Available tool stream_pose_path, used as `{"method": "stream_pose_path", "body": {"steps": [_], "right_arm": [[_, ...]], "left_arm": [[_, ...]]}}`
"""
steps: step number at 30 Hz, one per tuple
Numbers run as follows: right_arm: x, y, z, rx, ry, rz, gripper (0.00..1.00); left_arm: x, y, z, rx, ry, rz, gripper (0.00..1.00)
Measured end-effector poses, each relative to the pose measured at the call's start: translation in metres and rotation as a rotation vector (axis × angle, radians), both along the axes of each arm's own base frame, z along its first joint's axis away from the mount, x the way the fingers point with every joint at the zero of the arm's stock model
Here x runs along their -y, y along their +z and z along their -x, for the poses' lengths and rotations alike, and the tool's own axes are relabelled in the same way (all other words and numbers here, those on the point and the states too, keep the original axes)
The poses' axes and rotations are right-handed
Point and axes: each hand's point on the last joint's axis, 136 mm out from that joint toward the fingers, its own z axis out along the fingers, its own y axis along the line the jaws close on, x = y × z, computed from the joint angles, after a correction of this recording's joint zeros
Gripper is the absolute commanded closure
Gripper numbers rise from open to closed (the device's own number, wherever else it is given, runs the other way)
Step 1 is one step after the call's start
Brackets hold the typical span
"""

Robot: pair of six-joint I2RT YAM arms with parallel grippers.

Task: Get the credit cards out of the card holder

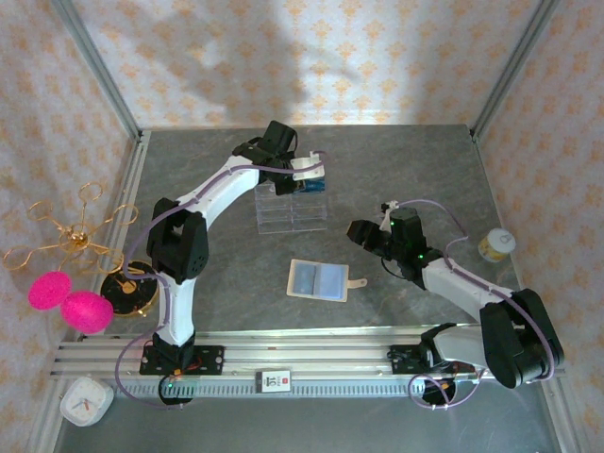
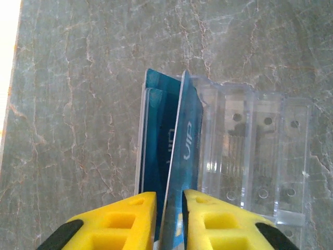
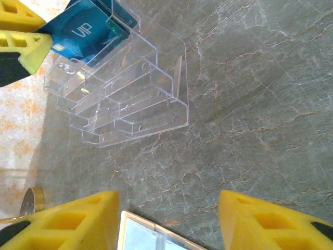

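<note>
Left tool (image 2: pixel 169 194) straddles 1 blue rectangular credit card (image 2: pixel 184 136) at the clear plastic compartment tray's (image 2: pixel 266 151) far-right slot; clamped or loose, cannot tell. Right tool (image 3: pixel 167 197) gapes empty right of the tray; beige folding card holder (image 1: pixel 319 279) lies nearer.

Bottom edge cuts off card holder (image 3: pixel 151 237); fingers (image 2: pixel 125 219) hide lower end of credit card (image 2: pixel 182 146)

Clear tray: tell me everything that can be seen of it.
The tray is clear, hard-looking plastic: a stepped rack of small compartments in rows, with round holes in the panels. It stands on the grey marbled table, towards the far side. Most compartments look empty. Blue cards stand at one end row, seemingly inside it. A VIP card there sits between the fingers of the left gripper. The right gripper is apart from the tray.
</note>
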Motion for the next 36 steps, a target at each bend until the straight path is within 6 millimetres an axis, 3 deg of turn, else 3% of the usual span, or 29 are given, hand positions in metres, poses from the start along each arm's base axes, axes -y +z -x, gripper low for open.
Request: {"method": "stream_pose_path", "body": {"steps": [3,6,10,14,15,17,20,25,28,33,36], "right_arm": [[-0.003,0.001,0.002,-0.004,0.016,-0.010,0.46],[-0.006,0.000,0.004,-0.008,0.039,-0.016,0.46],[-0.021,-0.001,0.008,-0.005,0.090,0.017,0.46],[-0.065,0.002,0.019,0.028,0.207,0.100,0.47],[-0.077,0.000,0.022,0.036,0.237,0.136,0.47],[-0.097,-0.003,0.027,0.051,0.281,0.195,0.49],[-0.118,-0.021,0.040,0.053,0.333,0.309,0.49],[-0.137,-0.058,0.069,0.043,0.413,0.520,0.52],[-0.140,-0.071,0.080,0.053,0.435,0.609,0.52],[-0.144,-0.082,0.093,0.073,0.454,0.695,0.53],[-0.145,-0.087,0.093,0.083,0.441,0.734,0.63]], "left_arm": [[0.003,0.010,-0.005,0.019,0.036,0.040,0.75],[0.005,0.039,-0.008,0.062,0.084,0.115,0.71],[0.009,0.113,-0.004,0.162,0.156,0.304,0.68],[0.005,0.195,0.019,0.257,0.244,0.602,0.58],[0.000,0.209,0.032,0.264,0.271,0.693,0.55],[-0.007,0.218,0.055,0.245,0.320,0.850,0.55],[-0.020,0.199,0.085,0.141,0.422,1.052,0.55],[-0.037,0.110,0.114,-0.123,0.638,1.158,0.55],[-0.044,0.072,0.135,-0.234,0.726,1.170,0.56],[-0.050,0.051,0.157,-0.308,0.781,1.207,0.58],[-0.055,0.046,0.160,-0.313,0.809,1.216,0.60]]}}
